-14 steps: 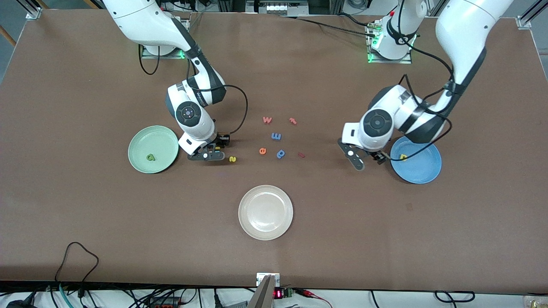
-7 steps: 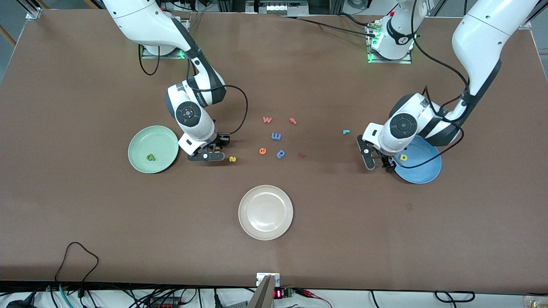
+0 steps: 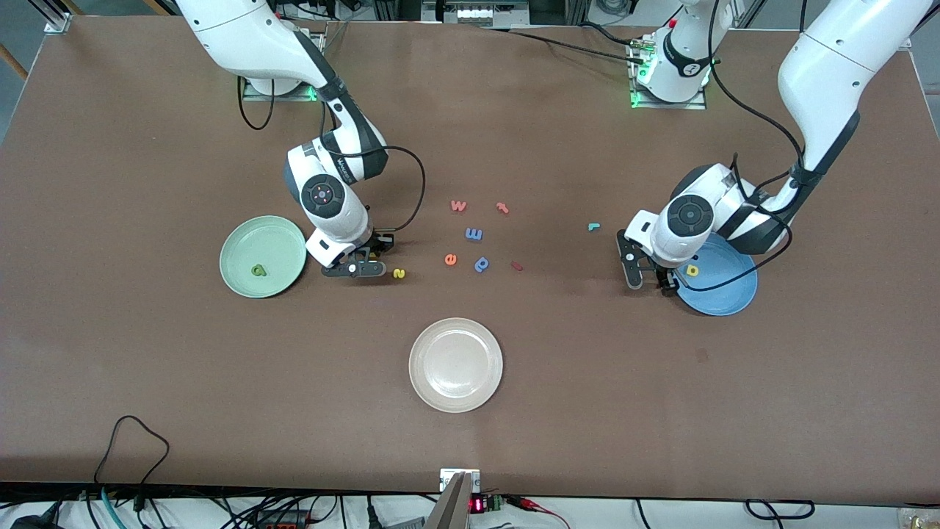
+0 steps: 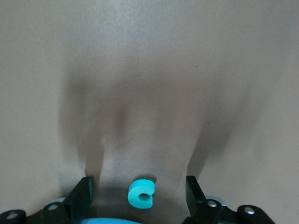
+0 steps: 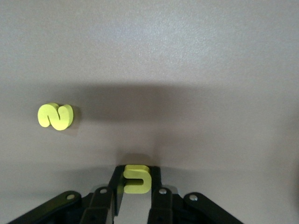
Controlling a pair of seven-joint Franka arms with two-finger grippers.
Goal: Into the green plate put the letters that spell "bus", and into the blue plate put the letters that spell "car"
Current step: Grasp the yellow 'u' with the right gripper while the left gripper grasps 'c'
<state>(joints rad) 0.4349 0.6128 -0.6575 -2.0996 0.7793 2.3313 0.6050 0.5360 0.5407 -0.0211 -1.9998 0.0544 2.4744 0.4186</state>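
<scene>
A: The right gripper (image 3: 365,262) is down at the table, between the green plate (image 3: 242,278) and the group of loose letters. Its fingers (image 5: 114,186) are pressed together on a small yellow letter, the u (image 5: 136,178).

B: And the yellow s (image 3: 399,273)?

A: It lies flat on the table just beside that gripper, on the side away from the green plate. The gripper is not touching it. The green b (image 3: 258,270) is already in the green plate.

B: What about the left gripper (image 3: 651,281)?

A: It is low at the rim of the blue plate (image 3: 723,297), on the side toward the middle of the table. In the left wrist view the fingers (image 4: 84,193) stand wide apart, and the teal c (image 4: 141,193) lies between them on the table, touching neither one. So this gripper is not holding anything.

B: The other letters of "car"?

A: The yellow a (image 3: 692,270) lies in the blue plate, close to the left gripper. The teal r (image 3: 593,226) is on the bare table, near that gripper but apart from it, toward the middle of the table.

B: Anything else?

A: Between the two grippers lie an orange w (image 3: 458,206), a red t (image 3: 502,208), a blue m (image 3: 474,234), an orange e (image 3: 450,259), a blue p (image 3: 482,264) and one small dark red piece (image 3: 517,266). The white plate (image 3: 455,364) lies nearer to the front camera than all of them.
</scene>
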